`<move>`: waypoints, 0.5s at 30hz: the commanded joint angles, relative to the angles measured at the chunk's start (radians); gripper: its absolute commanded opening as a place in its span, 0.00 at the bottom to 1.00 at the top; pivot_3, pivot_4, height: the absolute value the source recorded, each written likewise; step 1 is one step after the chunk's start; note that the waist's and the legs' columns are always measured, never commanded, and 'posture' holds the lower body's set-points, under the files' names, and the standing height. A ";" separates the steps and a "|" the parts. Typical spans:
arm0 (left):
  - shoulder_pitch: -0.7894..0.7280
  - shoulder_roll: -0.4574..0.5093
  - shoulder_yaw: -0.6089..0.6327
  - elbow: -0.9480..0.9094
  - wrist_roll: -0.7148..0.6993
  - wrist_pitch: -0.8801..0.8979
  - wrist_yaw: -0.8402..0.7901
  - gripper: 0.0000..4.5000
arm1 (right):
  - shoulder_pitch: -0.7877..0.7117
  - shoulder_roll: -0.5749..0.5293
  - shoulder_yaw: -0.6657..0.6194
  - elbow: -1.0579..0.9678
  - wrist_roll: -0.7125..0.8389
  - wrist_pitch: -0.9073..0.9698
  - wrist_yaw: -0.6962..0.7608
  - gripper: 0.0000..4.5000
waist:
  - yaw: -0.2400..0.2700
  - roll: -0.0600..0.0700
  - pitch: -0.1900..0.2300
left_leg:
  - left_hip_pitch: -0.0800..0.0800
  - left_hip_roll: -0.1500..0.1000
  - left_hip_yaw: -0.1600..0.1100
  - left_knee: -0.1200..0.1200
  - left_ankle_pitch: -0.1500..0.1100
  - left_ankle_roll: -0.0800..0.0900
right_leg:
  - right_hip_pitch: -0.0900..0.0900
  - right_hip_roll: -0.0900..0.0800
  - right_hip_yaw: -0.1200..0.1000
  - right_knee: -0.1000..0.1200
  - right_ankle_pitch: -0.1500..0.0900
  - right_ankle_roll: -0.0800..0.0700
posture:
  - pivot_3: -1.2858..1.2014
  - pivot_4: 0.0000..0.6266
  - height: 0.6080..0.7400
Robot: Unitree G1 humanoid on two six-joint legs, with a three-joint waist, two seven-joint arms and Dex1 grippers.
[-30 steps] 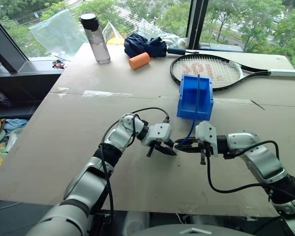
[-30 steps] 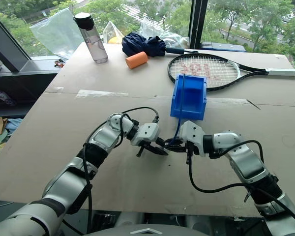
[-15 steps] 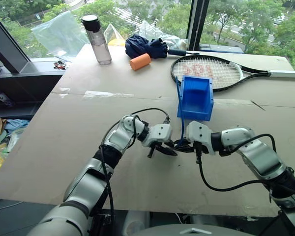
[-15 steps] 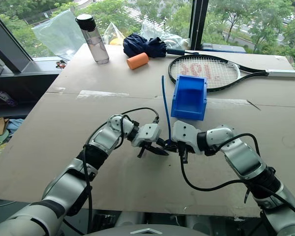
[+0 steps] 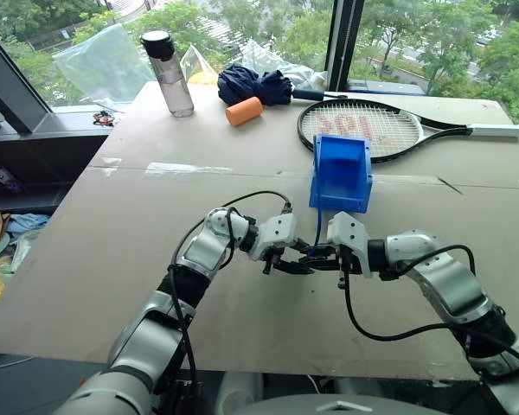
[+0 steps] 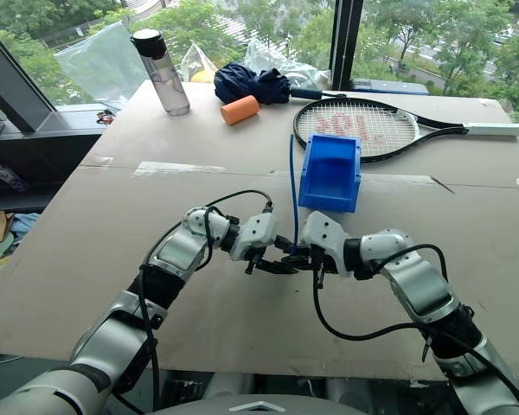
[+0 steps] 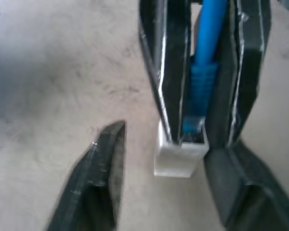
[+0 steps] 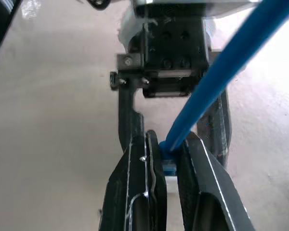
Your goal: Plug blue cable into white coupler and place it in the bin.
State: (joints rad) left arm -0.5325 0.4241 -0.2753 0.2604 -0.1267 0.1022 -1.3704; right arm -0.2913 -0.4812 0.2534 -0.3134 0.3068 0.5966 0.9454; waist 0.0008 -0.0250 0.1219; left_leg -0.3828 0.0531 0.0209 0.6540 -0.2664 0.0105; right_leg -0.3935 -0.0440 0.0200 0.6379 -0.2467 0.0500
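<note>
I see the right gripper point(image 7: 209, 72) pinching the thin blue cable point(image 6: 292, 186) at its plug, seated in the small white boxy coupler point(image 7: 179, 155), left gripper point(image 7: 183, 187) spread around it, near the bright blue plastic bin point(image 6: 331, 173).

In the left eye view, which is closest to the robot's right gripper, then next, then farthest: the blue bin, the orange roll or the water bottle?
From the right gripper:
1. Blue bin, just behind it.
2. Orange roll, farther back, toward the left.
3. Water bottle, far back left, by the window.
</note>
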 commanded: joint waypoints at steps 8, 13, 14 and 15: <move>0.358 0.073 0.363 -0.685 -0.294 0.417 0.394 1.00 | -0.286 0.112 -0.402 0.082 0.298 0.359 -0.342 0.00 | -0.016 0.002 0.006 | 0.003 0.002 -0.001 -0.001 0.000 0.000 | -0.002 0.001 0.002 0.004 0.000 0.000 | 0.52 0.24 1.00; 0.404 0.070 0.373 -0.782 -0.317 0.441 0.495 1.00 | -0.546 0.118 -0.390 0.493 0.208 0.325 -0.397 0.20 | -0.010 0.002 0.007 | 0.003 0.000 0.001 -0.001 0.000 0.000 | -0.002 0.001 0.002 0.003 -0.002 -0.004 | 0.52 0.24 1.00; 0.402 0.069 0.372 -0.786 -0.319 0.441 0.509 1.00 | -0.573 0.114 -0.386 0.552 0.191 0.303 -0.393 0.28 | -0.010 0.002 0.007 | 0.002 0.000 0.001 -0.002 0.000 0.000 | -0.002 0.001 0.002 0.003 -0.002 -0.004 | 0.52 0.24 1.00; 0.399 0.069 0.369 -0.788 -0.322 0.439 0.521 1.00 | -0.593 0.110 -0.381 0.595 0.175 0.282 -0.390 0.36 | -0.009 0.002 0.007 | 0.001 0.000 0.001 -0.002 0.000 0.000 | -0.002 0.001 0.002 0.001 -0.001 -0.003 | 0.52 0.24 1.00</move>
State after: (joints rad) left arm -0.1206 0.4946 0.0849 -0.4875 -0.4298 0.5472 -0.8742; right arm -0.8552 -0.3569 -0.1261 0.2299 0.5049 0.9242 0.5492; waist -0.0082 -0.0227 0.1285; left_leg -0.3824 0.0533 0.0224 0.6518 -0.2662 0.0102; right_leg -0.3959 -0.0430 0.0221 0.6385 -0.2467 0.0491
